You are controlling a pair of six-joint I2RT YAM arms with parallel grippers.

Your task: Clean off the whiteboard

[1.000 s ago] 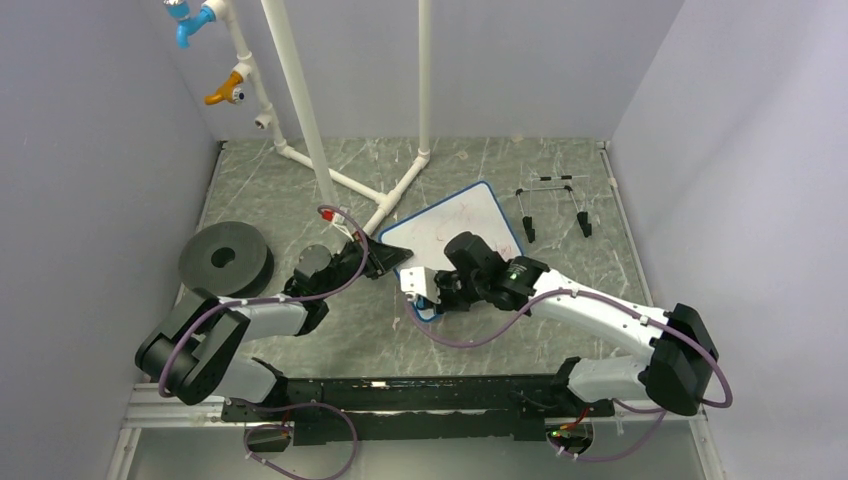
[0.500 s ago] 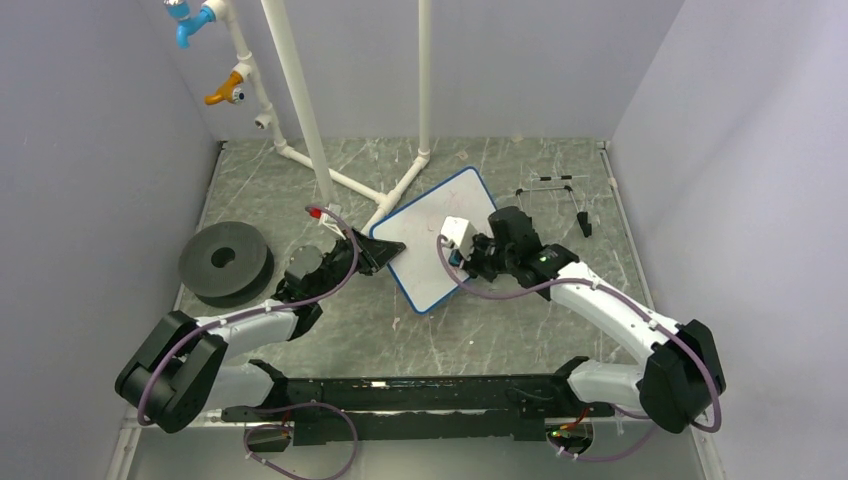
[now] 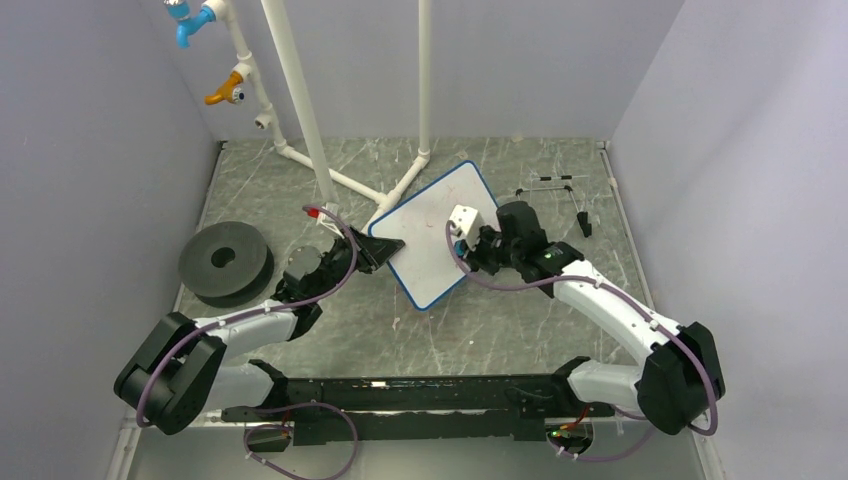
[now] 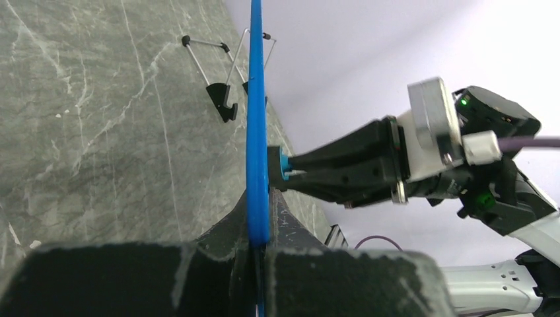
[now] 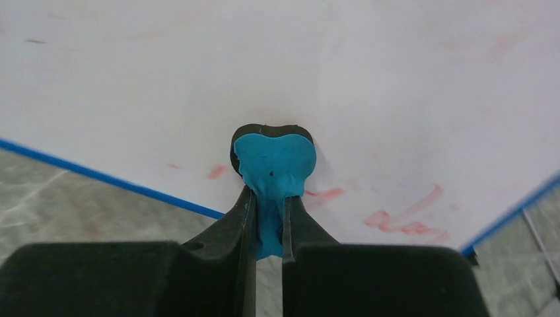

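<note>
The whiteboard (image 3: 425,240), white with a thin blue rim, is tilted up off the table. My left gripper (image 3: 385,247) is shut on its left edge; in the left wrist view the blue rim (image 4: 256,145) runs edge-on out of my jaws. My right gripper (image 3: 462,247) is shut on a small blue eraser (image 5: 274,165) and presses its dark pad against the board face (image 5: 370,86). The eraser also shows in the left wrist view (image 4: 282,166). Faint red smears (image 5: 403,221) lie on the board near the eraser.
The black wire easel stand (image 3: 555,205) lies on the table behind the right arm. White pipes (image 3: 345,180) stand at the back, with a pipe foot just behind the board. A black foam ring (image 3: 225,260) sits at the left.
The board has turned and risen a little in my left gripper. My right gripper has moved with the eraser from the board's near corner up toward its far part.
</note>
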